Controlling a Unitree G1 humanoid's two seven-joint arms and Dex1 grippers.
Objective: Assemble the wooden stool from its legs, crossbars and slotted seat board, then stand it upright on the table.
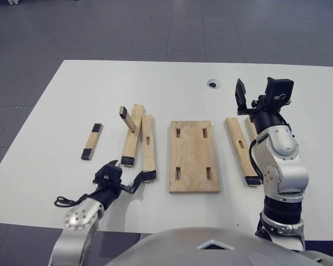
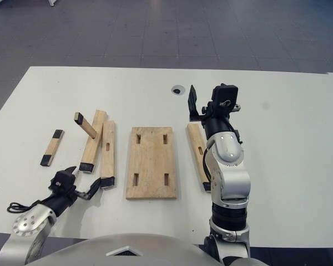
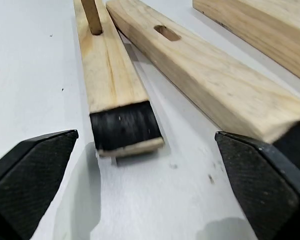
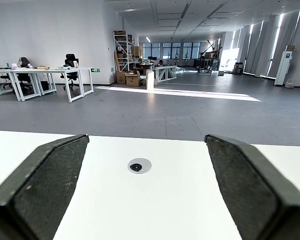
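Found the slotted seat board point(image 1: 193, 156) flat on the table point(image 1: 72, 100), toward the front edge. Saw two legs just left of the board, lying lengthwise side by side: the inner leg point(image 1: 149, 145) nearest it, the outer leg point(image 1: 132, 141) close beside that one. Noted a short crossbar point(image 1: 127, 119) standing in the outer leg's slot. Found a second crossbar point(image 1: 92, 141) farther left of the board, apart. Saw another leg point(image 1: 240, 147) just right of the board, and a cable port point(image 1: 213, 83) behind the board, to the right.
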